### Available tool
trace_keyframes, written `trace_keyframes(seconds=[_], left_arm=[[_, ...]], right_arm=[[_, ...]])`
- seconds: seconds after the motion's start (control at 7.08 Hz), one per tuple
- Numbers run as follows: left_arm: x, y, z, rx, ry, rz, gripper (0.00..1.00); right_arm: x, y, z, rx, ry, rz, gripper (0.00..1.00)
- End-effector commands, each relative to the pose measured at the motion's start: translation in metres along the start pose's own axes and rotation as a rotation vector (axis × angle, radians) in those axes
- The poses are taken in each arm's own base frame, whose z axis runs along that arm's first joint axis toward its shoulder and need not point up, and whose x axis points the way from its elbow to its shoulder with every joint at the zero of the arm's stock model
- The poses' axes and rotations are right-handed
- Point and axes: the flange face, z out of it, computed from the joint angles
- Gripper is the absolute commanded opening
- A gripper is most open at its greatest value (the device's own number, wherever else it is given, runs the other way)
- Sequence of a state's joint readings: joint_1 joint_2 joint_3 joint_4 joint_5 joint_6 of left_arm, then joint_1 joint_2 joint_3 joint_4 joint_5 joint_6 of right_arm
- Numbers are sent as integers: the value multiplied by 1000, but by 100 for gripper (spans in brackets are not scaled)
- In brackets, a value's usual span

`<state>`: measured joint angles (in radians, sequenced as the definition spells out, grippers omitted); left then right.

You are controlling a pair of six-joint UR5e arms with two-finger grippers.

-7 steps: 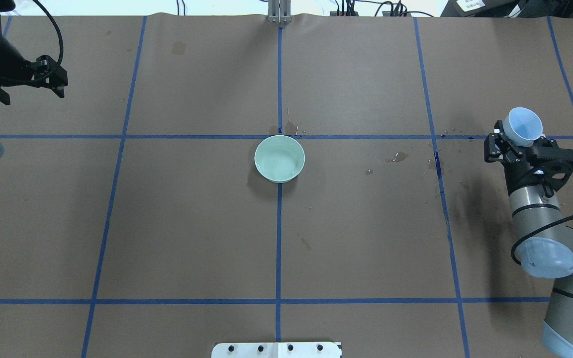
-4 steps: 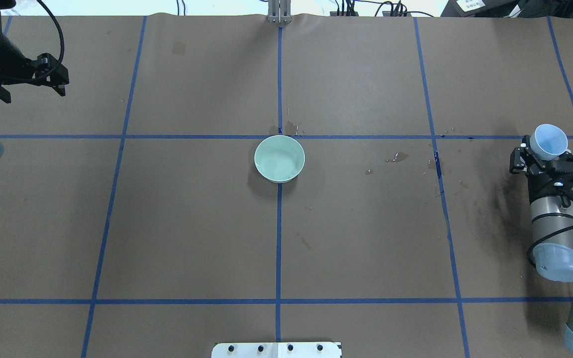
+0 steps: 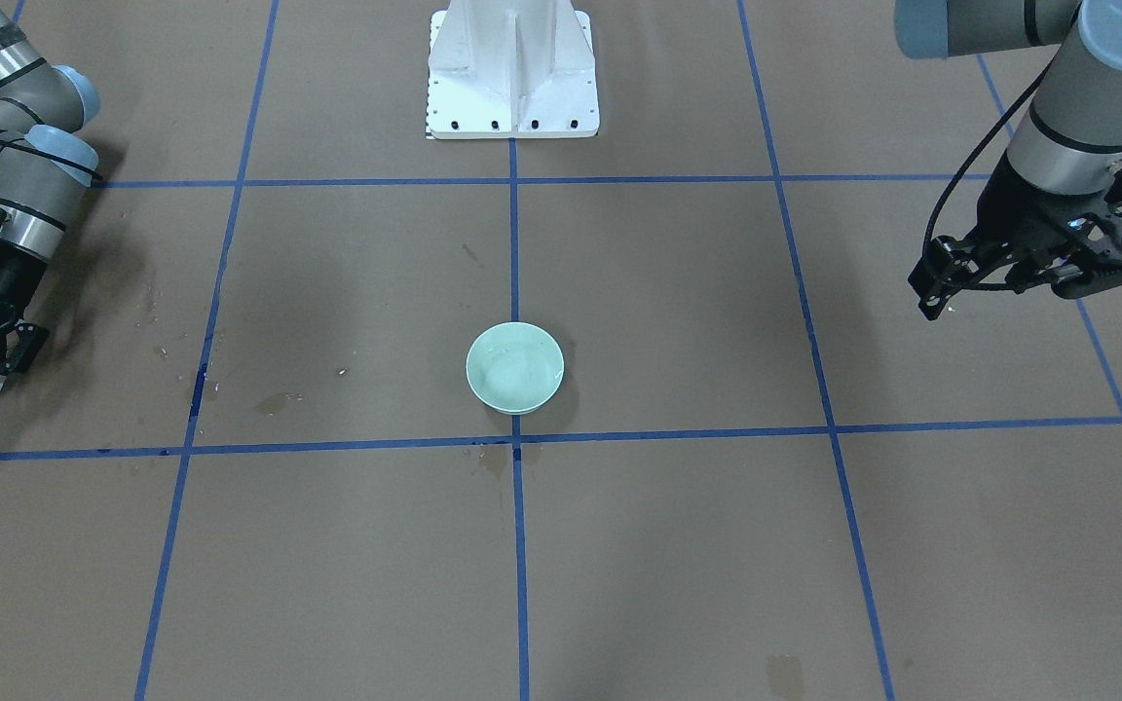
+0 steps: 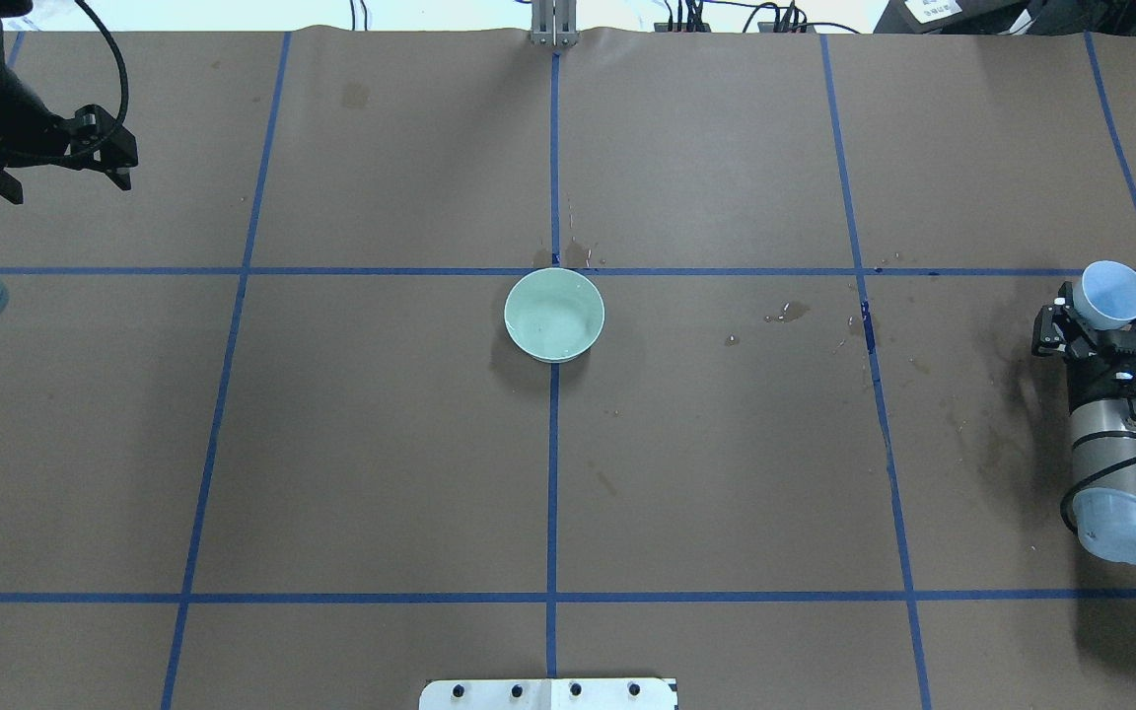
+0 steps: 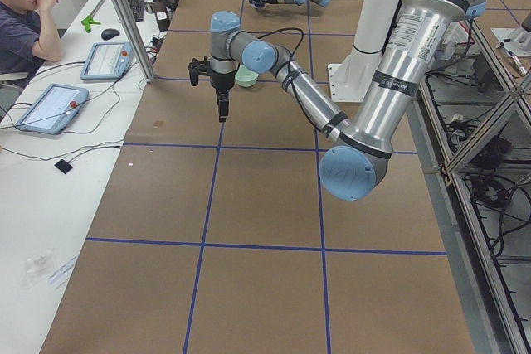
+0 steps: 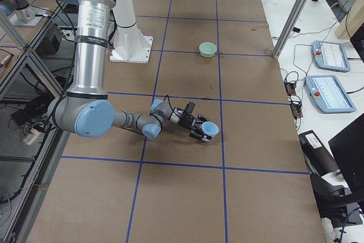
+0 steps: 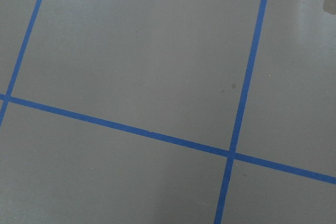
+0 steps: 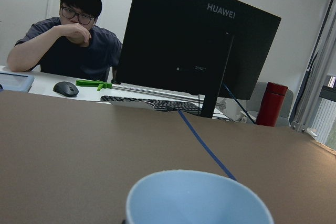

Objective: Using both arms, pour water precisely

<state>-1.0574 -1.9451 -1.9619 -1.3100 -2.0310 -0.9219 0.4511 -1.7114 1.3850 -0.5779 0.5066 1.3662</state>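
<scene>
Water (image 4: 540, 321) shows only as faint glints in the bowl (image 4: 508, 314), so the pour looks done or nearly so. That's my read; I can't gauge the level.

Left to right in the overhead view:
- The left gripper (image 4: 120, 166) hangs above the paper (image 4: 381, 444), jaws apart, nothing between them.
- Bowl is green and upright, well apart from that gripper and roughly midway between the two.
- Wet spots (image 4: 787, 313) lie between the bowl and the right gripper (image 4: 1103, 318), nearer the bowl. Looks like some water missed, so "precisely" is doubtful.
- Right gripper is clamped around a light blue cup (image 4: 1113, 294), mouth up, low near the paper and well away from the bowl.
- Cup interior looks dry in the overhead and wrist views. The bottom is partly hidden, so I can't rule out residue.

Left to do, as I read it: set the cup down and release. The left gripper's share is unclear from here.
</scene>
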Motion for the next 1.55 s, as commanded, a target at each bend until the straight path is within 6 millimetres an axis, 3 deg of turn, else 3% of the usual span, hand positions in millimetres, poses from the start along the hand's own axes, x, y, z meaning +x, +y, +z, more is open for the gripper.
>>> trace_keyframes(seconds=[0.0,0.28,0.57,0.71,0.99,1.41], left_arm=[[0,0,1,-1,-1,0,100],[0,0,2,-3,-2,0,100],[0,0,3,-6,-3,-1,100],[0,0,3,-6,-3,0,100],[0,-1,4,-7,-5,0,100],[0,-1,5,-7,-6,-1,100]], right_arm=[[5,5,2,-1,6,-11,0],[6,5,1,-2,6,-11,1],[9,5,2,0,9,25,37],[9,3,2,18,12,34,67],[9,1,2,38,15,68,98],[15,-1,1,53,18,88,99]])
